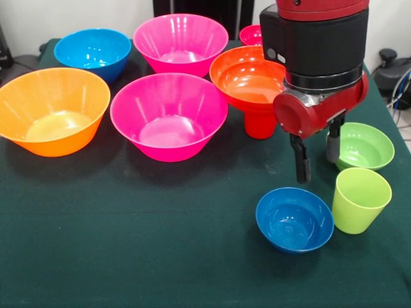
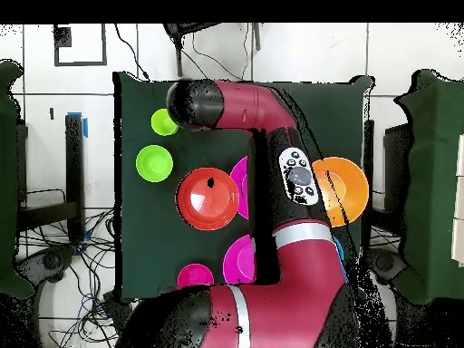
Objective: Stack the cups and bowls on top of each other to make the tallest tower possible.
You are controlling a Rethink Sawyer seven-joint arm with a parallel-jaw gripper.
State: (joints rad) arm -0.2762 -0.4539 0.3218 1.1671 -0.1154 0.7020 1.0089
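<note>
Behind the end effector (image 1: pixel 316 162) and to its left in the front view, the wide red-orange bowl (image 1: pixel 249 78) sits on the upturned red cup (image 1: pixel 260 124) as the tower's start. Its two dark fingers hang spread and empty above the green tabletop (image 1: pixel 160 244). Just below them stands the small blue bowl (image 1: pixel 295 219), with the lime-green cup (image 1: pixel 360 199) upright beside it and the small green bowl (image 1: pixel 364 145) just behind (partly hidden by one finger). Farther left sit two pink bowls (image 1: pixel 168 115), the yellow-orange bowl (image 1: pixel 51 110) and the mid-sized blue bowl (image 1: pixel 92 52). No readable writing shows on any piece.
</note>
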